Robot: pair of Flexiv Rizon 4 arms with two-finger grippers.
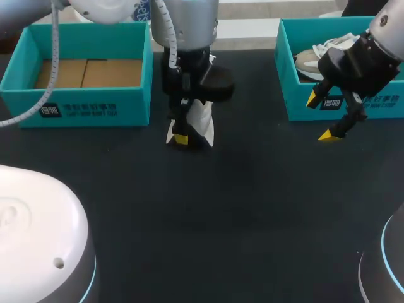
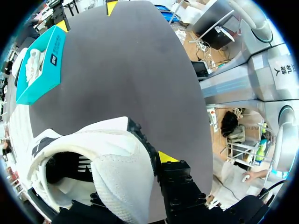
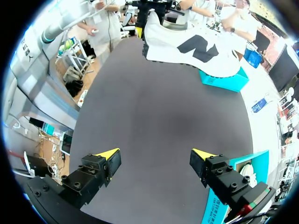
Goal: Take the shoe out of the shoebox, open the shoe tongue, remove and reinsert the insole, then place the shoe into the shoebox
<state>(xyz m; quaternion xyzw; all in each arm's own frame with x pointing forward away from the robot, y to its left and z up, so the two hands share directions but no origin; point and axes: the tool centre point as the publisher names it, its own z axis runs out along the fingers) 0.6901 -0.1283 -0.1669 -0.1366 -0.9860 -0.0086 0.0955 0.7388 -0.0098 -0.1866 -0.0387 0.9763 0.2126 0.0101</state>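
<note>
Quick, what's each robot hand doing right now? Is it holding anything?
Left gripper: closed on the white shoe.
Right gripper: jaws open, holding nothing.

White shoe [image 1: 205,123] held above table, open teal shoebox [image 1: 95,108] near

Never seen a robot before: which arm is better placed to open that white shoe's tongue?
Probably the right: the right gripper hangs open and empty, while the left gripper holds the shoe.
</note>
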